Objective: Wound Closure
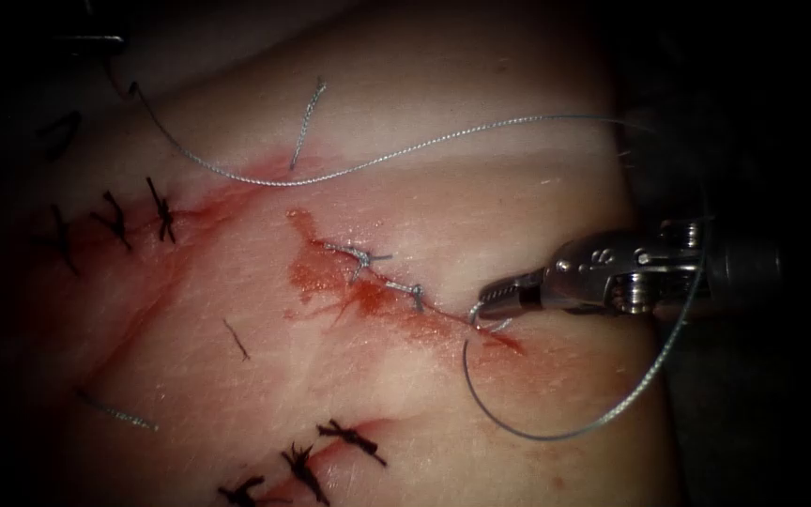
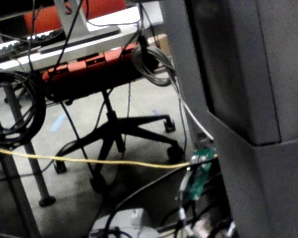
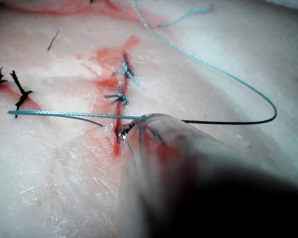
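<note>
A pale slab of tissue (image 1: pixel 405 376) lies under the light, smeared with red fluid (image 1: pixel 330 277) around the cut (image 1: pixel 396 286) that runs slantwise down toward the right. Two finished stitches (image 1: pixel 368 255) of light thread cross the cut's upper part, and rows of older dark stitches (image 1: pixel 133 218) sit well away at the far left and along the near edge. The right arm's tool (image 1: pixel 492 302) reaches in from the right, its tip down at the cut's lower right end, jaws drawn close together around what looks like thread just at the wound; whether they truly pinch it I cannot tell. The thread (image 1: pixel 405 155) sweeps from that spot in a wide loop below the tool, up past its shaft, then across the far side of the tissue to the upper left. A short cut end of thread (image 1: pixel 307 122) lies near that long strand. I cannot pick out the needle anywhere. From the right wrist, the tool's tip (image 3: pixel 134 130) rests against the cut (image 3: pixel 118 104) just below the two stitches. The left wrist looks out at an office chair (image 2: pixel 114 124) and cables (image 2: pixel 15 104) on the floor.
</note>
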Controlling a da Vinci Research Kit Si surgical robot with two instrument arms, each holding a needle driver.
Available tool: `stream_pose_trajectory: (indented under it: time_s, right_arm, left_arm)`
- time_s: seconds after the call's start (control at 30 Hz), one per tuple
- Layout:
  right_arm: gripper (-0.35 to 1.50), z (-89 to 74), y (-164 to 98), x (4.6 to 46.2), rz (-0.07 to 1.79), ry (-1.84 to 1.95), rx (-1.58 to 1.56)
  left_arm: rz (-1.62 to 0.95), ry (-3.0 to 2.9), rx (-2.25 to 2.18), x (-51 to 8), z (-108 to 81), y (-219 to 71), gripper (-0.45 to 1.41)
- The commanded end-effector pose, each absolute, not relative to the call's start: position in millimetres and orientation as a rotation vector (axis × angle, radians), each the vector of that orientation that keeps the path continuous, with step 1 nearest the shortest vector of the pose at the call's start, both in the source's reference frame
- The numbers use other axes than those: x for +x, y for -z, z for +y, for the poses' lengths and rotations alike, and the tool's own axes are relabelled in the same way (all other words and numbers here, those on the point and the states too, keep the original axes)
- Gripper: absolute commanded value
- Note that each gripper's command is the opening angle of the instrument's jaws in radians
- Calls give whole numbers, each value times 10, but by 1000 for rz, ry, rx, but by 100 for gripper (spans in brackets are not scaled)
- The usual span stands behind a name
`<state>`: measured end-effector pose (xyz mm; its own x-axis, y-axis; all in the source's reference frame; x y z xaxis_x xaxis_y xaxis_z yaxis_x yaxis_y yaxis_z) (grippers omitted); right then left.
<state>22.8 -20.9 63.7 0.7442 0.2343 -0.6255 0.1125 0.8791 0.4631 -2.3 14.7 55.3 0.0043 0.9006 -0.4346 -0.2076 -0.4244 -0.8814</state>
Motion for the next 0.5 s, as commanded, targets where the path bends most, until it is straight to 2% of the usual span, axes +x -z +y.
stream_pose_trajectory:
  time_s: [0.03,0.23,0.4,0.5]
  right_arm:
    - [-11,-212,-640,239,741,-55,501]
    - [-20,-212,-640,246,742,-11,499]
    - [17,-212,-640,245,731,5,492]
    - [29,-212,-640,245,722,18,487]
  left_arm:
    - [-774,-1575,-1387,-28,146,-558,-45]
    - [-774,-1575,-1387,-28,146,-558,-45]
    - [-777,-1571,-1384,-28,145,-558,-45]
    - [-777,-1571,-1384,-28,145,-558,-45]
